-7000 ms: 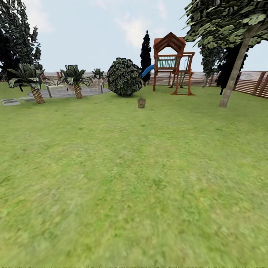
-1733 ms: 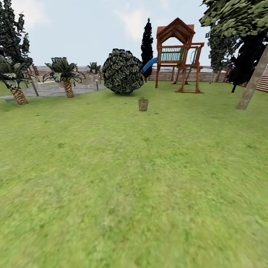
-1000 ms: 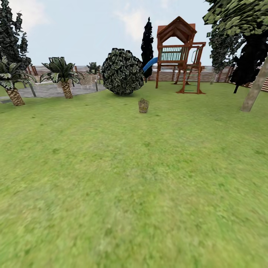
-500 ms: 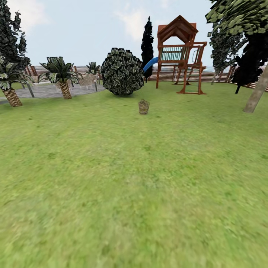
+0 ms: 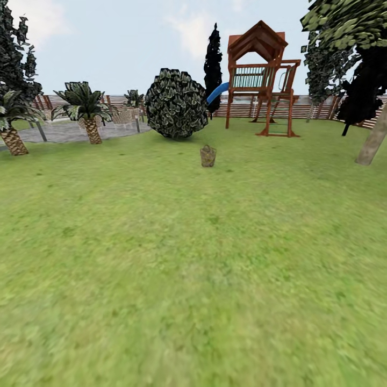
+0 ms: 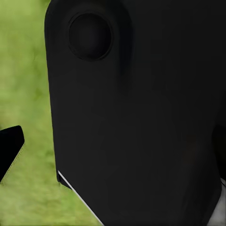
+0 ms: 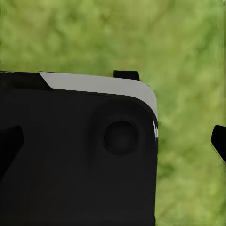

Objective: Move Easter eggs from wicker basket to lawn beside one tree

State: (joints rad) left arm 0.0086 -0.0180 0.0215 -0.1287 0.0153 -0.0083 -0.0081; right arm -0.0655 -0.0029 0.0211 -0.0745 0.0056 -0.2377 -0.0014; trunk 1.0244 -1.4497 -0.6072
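Far ahead on the lawn (image 5: pixel 193 279), the small brown wicker basket (image 5: pixel 207 156) stands upright in front of a round bush. It is too far off for the Easter eggs to be made out. The pale mottled trunk of a tree (image 5: pixel 373 141) leans at the right edge under its green-and-white canopy (image 5: pixel 344 24). In the left wrist view, my left gripper (image 6: pixel 113 146) hangs over grass beside the robot's black body, one fingertip (image 6: pixel 9 149) at the picture's edge. My right gripper (image 7: pixel 113 143) is likewise over grass, its fingertips (image 7: pixel 219 141) wide apart with nothing between them.
A round leafy bush (image 5: pixel 176 103) and a wooden play tower with a blue slide (image 5: pixel 261 75) stand behind the basket. Palm-like plants (image 5: pixel 86 110) edge grey paving (image 5: pixel 70 130) at the left. Dark conical trees (image 5: pixel 213 64) and a slat fence (image 5: pixel 242 107) close the back.
The camera has advanced over the grass toward the basket, which now sits slightly lower and larger in the picture. The tree trunk has slid toward the right edge.
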